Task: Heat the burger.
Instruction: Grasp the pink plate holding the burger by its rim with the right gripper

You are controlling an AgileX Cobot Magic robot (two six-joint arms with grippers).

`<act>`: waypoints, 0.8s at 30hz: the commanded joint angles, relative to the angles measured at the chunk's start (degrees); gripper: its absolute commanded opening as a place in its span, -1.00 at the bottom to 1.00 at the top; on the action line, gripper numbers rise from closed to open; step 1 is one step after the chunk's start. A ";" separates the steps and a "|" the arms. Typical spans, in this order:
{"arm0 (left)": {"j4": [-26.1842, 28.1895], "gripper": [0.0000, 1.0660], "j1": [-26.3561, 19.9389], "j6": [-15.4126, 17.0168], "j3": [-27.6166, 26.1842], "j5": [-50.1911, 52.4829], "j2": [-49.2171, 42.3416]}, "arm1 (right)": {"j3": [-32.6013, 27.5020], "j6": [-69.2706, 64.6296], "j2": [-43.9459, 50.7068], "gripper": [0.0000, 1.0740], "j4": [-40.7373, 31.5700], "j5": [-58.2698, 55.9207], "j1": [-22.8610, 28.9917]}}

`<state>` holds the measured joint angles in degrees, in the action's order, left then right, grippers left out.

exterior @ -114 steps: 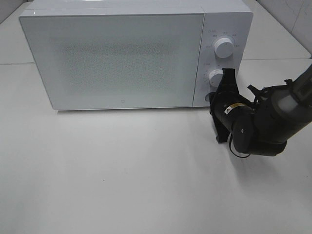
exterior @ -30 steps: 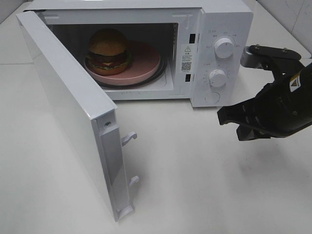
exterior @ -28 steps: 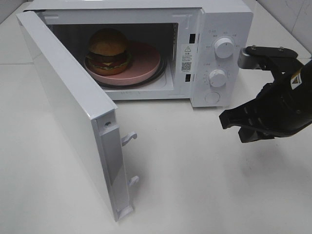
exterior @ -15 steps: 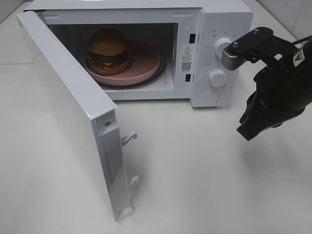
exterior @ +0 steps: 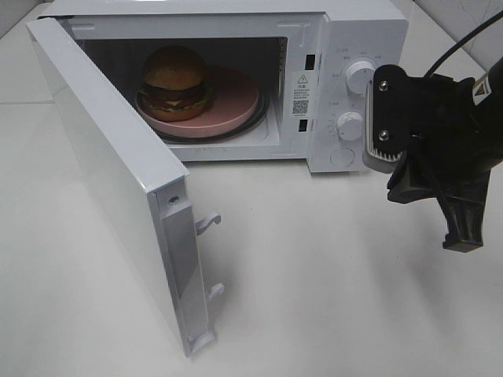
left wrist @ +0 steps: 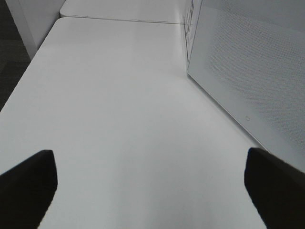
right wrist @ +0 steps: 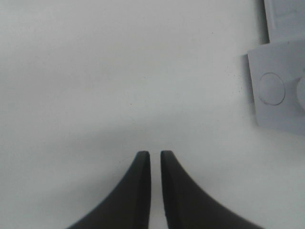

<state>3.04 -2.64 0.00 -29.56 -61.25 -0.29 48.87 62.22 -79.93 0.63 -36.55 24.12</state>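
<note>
- The tall round burger (exterior: 175, 80), with its glossy golden-brown bun, dark patty and green lettuce, sits on a round pink plate (exterior: 236, 98). The plate is inside the cavity of the white box-shaped microwave (exterior: 357, 31), in the upper left of the exterior view.
- The microwave's white door (exterior: 102, 169) stands swung wide open, reaching toward the lower left of the frame.
- The loading step looks finished, and the step in hand seems to be shutting the burger in.
- The next move calls for pushing the door closed until its latch hooks seat. One of the two round white knobs (exterior: 360, 75) on the panel then needs turning.
- The black right arm hangs at the right edge of the frame, beside the control panel but apart from it.
- The right tool (exterior: 462, 239) points down at the plain white worktop (exterior: 330, 298).
- Its wrist view shows the right tool (right wrist: 155, 155) pinched narrow, with only a slit between the fingers and nothing in it.
- The left tool (left wrist: 150, 176) is spread wide and empty, low over the worktop, with the door's speckled outer face close by.
- That places it well for the push.
</note>
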 commanded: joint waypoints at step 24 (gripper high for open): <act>0.06 0.88 -0.23 0.00 0.06 0.00 -0.74 | 0.34 -5.10 -0.06 0.88 15.76 0.23 2.23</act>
<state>3.04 -2.64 0.00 -29.56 -61.25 -0.29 48.87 58.84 -79.93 13.69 -36.38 25.10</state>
